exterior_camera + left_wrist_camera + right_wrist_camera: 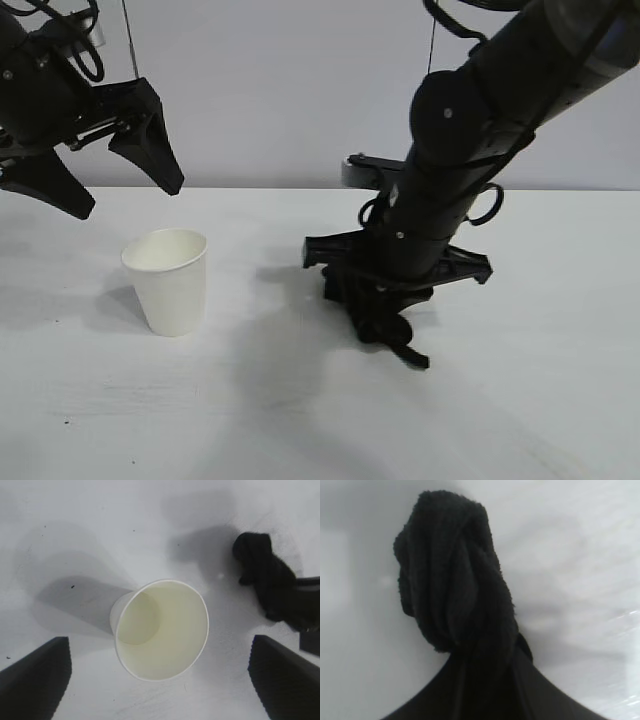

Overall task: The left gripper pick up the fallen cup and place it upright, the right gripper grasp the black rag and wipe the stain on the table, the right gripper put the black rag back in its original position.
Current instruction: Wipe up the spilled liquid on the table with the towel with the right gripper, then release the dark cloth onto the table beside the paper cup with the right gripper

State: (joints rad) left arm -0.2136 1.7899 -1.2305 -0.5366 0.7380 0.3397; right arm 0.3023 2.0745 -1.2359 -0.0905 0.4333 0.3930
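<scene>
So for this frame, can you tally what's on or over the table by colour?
White: 1, the paper cup, standing upright.
Black: 3, the black rag, the right gripper clamped on the rag and down at the table, and the left gripper, open above the cup.
Total: 4.

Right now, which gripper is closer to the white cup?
Left. The left gripper hangs open above the upright cup, not touching it. The right gripper is off to the cup's side, clamped on the black rag.
</scene>
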